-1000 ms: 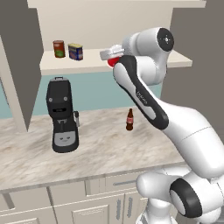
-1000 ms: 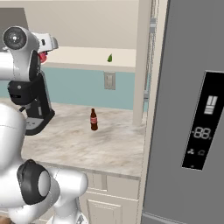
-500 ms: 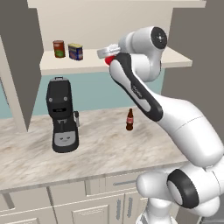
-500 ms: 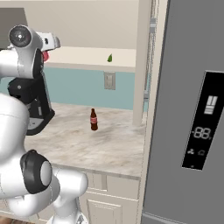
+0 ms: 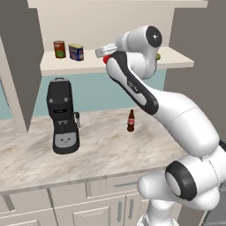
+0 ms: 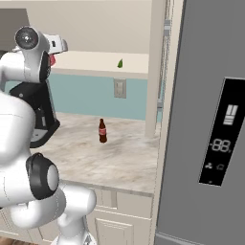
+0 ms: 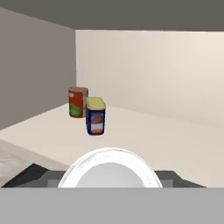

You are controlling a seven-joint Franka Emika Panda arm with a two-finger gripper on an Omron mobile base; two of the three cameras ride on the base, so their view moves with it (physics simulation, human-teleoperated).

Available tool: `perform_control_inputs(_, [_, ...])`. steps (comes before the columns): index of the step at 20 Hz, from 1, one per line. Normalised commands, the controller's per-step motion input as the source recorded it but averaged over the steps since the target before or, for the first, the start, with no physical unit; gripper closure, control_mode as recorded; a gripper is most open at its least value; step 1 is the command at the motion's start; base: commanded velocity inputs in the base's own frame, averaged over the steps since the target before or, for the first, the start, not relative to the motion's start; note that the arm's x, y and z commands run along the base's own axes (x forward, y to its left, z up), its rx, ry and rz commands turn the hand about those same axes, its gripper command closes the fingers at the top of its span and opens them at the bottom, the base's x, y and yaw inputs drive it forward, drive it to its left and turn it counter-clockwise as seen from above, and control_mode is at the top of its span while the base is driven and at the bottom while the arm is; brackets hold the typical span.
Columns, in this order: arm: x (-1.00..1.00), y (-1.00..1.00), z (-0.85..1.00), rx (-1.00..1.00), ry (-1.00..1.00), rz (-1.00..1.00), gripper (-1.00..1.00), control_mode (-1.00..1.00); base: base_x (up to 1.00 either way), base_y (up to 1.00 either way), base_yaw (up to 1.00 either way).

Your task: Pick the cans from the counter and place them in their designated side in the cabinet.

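up at the cabinet [image 5: 110, 17] shelf, the gripper [image 5: 102, 52] is clamped on the red can [image 5: 106, 59], carried at shelf height. 1 blue can [image 7: 96, 116] already stands beside the dark red can [image 7: 78, 102]. next: reach inward, set it down near them.

Cabinet interior, seen along the hand

Pale shelf board [image 7: 175, 144] running wide across the frame, cream back wall [image 7: 153, 70] behind, grey-brown side panel [image 7: 30, 65] at left. Dark red can with green mark [image 7: 78, 102] upright toward the left rear. Dark blue can with yellow top [image 7: 96, 116] upright just beside it, nearer the camera. White round top of a can [image 7: 109, 168] close at bottom centre, between dark gripper parts.
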Motion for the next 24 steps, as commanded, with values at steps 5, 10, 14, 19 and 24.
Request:
perform_control_inputs(5, [0.27, 0.06, -0.04, 0.0, 0.02, 0.0, 1.0, -1.0, 0.0, 0.0, 0.0])
perform_control_inputs(10, [0.29, 0.09, -0.04, 0.0, 0.02, 0.0, 1.0, -1.0, 0.0, 0.0, 0.0])
perform_control_inputs(14, [0.31, 0.13, -0.03, 0.0, 0.02, 0.0, 1.0, -1.0, 0.0, 0.0, 0.0])
perform_control_inputs(19, [0.3, 0.12, -0.01, 0.0, 0.02, 0.0, 1.0, -1.0, 0.0, 0.0, 0.0])
perform_control_inputs(24, [0.31, 0.12, -0.03, 0.0, 0.02, 0.0, 1.0, -1.0, 0.0, 0.0, 0.0])
